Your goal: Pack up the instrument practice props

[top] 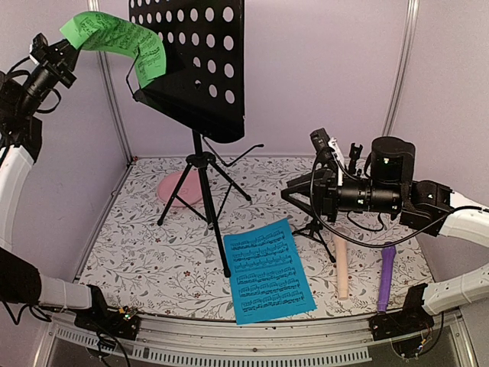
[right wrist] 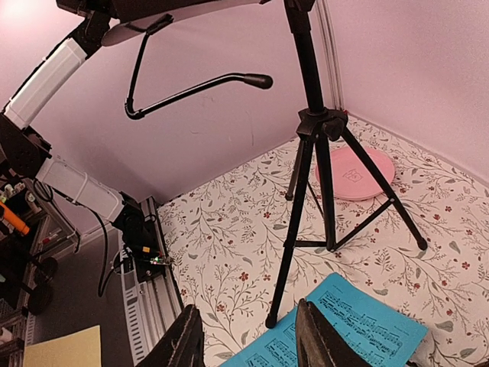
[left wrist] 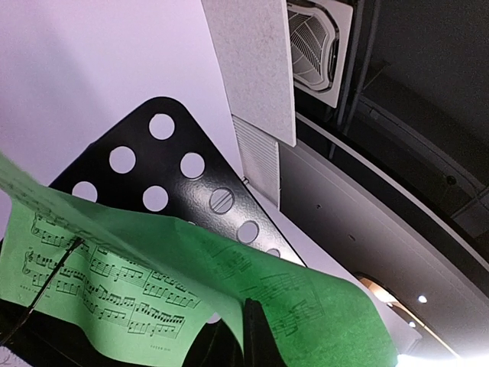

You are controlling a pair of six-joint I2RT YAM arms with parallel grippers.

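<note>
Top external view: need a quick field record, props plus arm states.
black perforated music rack on tripod: standing upright
left fingers: shut on green sheet-music paper, raised by the rack
right fingers: open, empty
blue sheet-music paper: flat on floral table
beige microphone, purple microphone: lying right of blue paper

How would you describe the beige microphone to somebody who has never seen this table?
Find the black perforated music stand on its tripod; a blue sheet lies flat before it. Right of that sheet lie two stick-like microphones. The beige microphone is the pale one nearer the sheet; the purple microphone lies farther right.
</note>
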